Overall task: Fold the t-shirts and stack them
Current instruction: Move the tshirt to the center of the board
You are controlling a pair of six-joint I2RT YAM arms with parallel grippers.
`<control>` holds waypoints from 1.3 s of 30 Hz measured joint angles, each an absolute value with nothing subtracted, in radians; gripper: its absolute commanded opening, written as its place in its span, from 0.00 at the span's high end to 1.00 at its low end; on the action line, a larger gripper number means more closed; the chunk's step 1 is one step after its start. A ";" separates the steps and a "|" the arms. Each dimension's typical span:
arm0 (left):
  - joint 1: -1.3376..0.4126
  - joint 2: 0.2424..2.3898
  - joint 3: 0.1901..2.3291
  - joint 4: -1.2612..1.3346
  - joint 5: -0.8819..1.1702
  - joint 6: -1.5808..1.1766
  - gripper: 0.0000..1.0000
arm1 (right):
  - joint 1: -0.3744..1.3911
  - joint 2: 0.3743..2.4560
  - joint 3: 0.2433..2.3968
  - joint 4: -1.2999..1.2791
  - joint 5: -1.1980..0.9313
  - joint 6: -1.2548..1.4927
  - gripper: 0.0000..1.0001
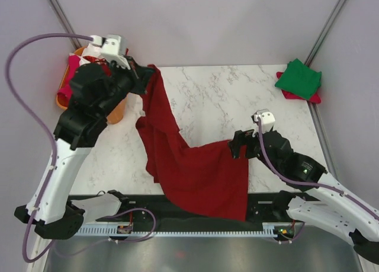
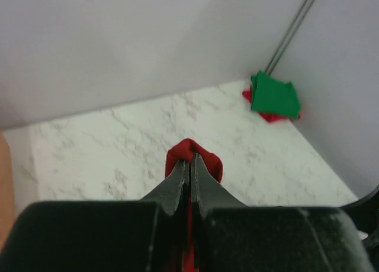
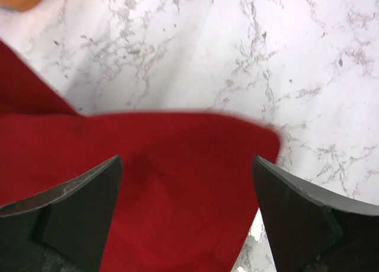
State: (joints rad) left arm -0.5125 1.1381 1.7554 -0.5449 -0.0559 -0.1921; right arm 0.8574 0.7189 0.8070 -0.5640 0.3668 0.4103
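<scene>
A dark red t-shirt (image 1: 195, 165) stretches from the back left down to the table's front edge, where it hangs over. My left gripper (image 1: 144, 76) is shut on its upper end and holds it lifted; the wrist view shows red cloth (image 2: 192, 153) pinched at the closed fingertips. My right gripper (image 1: 238, 143) is open, jaws wide apart, hovering over the shirt's right corner (image 3: 177, 183). A folded green t-shirt (image 1: 299, 78) lies on a folded pink-red one (image 1: 312, 98) at the back right corner; the green one also shows in the left wrist view (image 2: 273, 95).
An orange basket (image 1: 109, 113) stands at the back left, mostly behind my left arm, with pink-red cloth (image 1: 72, 70) and white cloth (image 1: 92, 51) in it. Grey walls close in the marble table (image 1: 219, 100). A black rail (image 1: 177, 216) runs along the front edge.
</scene>
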 measured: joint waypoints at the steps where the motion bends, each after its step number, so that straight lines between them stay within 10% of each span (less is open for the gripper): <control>1: -0.513 1.139 1.708 -0.554 -0.040 -0.204 0.98 | 0.857 0.717 0.824 -0.570 0.368 0.414 0.02; 25: -0.381 1.406 1.311 -0.568 0.034 -0.272 0.98 | 0.553 1.111 0.832 -0.637 0.281 0.570 0.02; 26: -0.388 1.400 1.297 -0.569 -0.018 -0.289 0.01 | 0.553 1.114 0.831 -0.630 0.271 0.569 0.02; 35: -0.262 1.296 1.187 -0.808 -0.413 -0.420 0.00 | 0.553 1.161 0.785 -0.590 0.217 0.568 0.02; 39: -0.085 1.227 1.174 -0.818 -0.407 -0.428 0.20 | 0.552 1.161 0.773 -0.577 0.210 0.569 0.02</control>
State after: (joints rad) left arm -0.0849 1.2274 1.1740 -0.8181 -0.4072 -0.4278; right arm 0.5522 1.1614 0.7734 -0.5774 0.2104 0.5686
